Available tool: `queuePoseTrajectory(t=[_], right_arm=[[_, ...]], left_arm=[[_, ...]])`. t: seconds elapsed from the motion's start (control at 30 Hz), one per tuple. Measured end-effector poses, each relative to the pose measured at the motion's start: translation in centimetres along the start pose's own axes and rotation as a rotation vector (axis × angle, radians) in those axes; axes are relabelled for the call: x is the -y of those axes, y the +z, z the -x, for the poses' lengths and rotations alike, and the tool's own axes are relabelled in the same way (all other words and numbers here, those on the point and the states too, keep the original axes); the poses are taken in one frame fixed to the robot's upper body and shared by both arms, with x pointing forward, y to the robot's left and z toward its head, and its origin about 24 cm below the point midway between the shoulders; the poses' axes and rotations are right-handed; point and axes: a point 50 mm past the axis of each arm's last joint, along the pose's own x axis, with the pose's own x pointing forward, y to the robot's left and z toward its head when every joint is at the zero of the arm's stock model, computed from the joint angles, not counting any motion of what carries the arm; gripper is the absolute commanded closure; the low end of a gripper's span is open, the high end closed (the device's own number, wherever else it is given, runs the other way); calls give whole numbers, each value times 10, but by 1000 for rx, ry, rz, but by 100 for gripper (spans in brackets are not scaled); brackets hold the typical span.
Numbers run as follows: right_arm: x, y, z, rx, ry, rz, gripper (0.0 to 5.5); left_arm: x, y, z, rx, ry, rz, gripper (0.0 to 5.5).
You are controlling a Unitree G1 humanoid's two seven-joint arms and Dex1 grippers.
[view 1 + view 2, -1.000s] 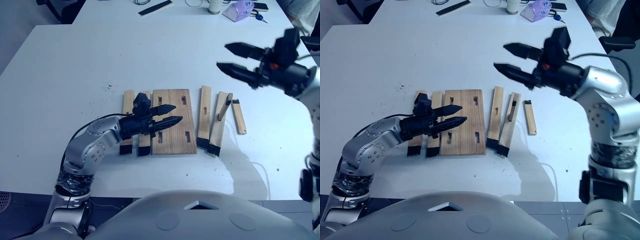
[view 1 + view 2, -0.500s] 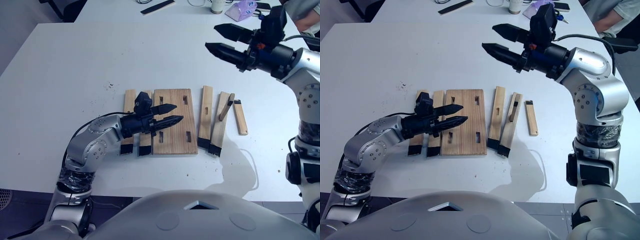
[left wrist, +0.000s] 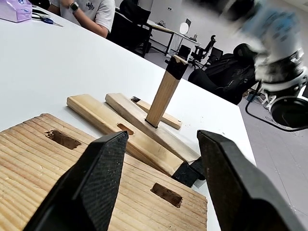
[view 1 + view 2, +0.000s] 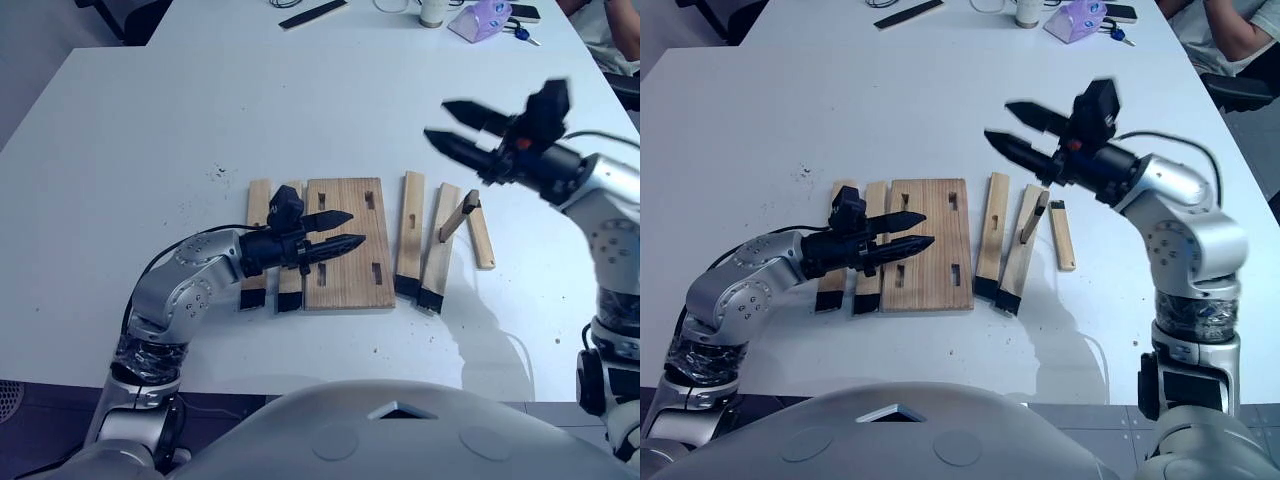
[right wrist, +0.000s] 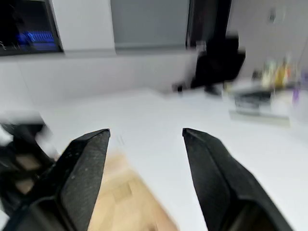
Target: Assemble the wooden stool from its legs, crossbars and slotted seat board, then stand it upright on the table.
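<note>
Parts of a wooden stool laid out flat on a white table (image 4: 150, 130), at the centre of the frame. One slotted seat board (image 4: 347, 243) lies in the middle, with rectangular slots cut near its corners.

Four legs, each with a black end toward the lower edge of the frame, lie parallel to the board. The outer left leg (image 4: 258, 200) and inner left leg (image 4: 875, 197) are just left of it. The inner right leg (image 4: 409, 235) and outer right leg (image 4: 436, 265) are just right of it.

Two short crossbars are present. The tilted crossbar (image 4: 458, 218) stands with its lower end in the slot of the outer right leg, leaning toward the upper right. The flat crossbar (image 4: 482, 240) lies on the table just right of that leg.

The left gripper (image 4: 355, 227) hovers low over the left part of the seat board. Its fingers are spread apart and hold nothing. The gripper and its forearm cover much of the two left legs and the board's left edge.

The right gripper (image 4: 437, 118) is raised above the right-hand pieces, up and left of the tilted crossbar. Its fingers are also spread, with nothing between them.

At the upper edge of the frame, well apart from the parts, are a black strip (image 4: 310, 14), a white cup (image 4: 431, 12) and a purple object (image 4: 478, 20).
</note>
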Motion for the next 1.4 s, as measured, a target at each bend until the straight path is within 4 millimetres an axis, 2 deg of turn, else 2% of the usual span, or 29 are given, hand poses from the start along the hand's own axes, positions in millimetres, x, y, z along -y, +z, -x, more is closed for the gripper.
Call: queuePoseTrajectory(t=[0.03,0.07,0.17,0.23,0.4,0.67,1.03,1.1,1.17,1.27,1.33,1.4], right_arm=[[-19,2,1,-14,96,-22,271],[-36,-6,3,-75,173,-43,271],[-63,-58,21,-349,266,-128,271],[-68,-93,40,-524,261,-124,271],[-61,-141,68,-728,238,-17,271],[-58,-146,79,-760,342,179,271],[-41,-126,103,-836,288,128,271],[-42,-121,105,-824,235,111,271],[-42,-106,100,-745,136,134,271],[-44,-91,97,-654,-78,147,271],[-57,-93,101,-671,-160,104,271],[-74,-103,105,-704,-230,50,271]], left_arm=[[0,-1,1,2,7,4,284],[0,-2,1,3,17,8,284],[0,-3,2,1,28,14,284],[0,-4,2,1,28,16,284],[1,-6,2,-6,28,19,284],[7,-11,2,-11,21,29,284],[11,-16,2,1,43,43,284],[12,-17,2,5,47,43,284],[12,-18,2,6,53,42,284],[13,-19,4,9,62,43,284],[15,-21,6,13,73,46,284],[15,-22,7,14,81,47,284]])
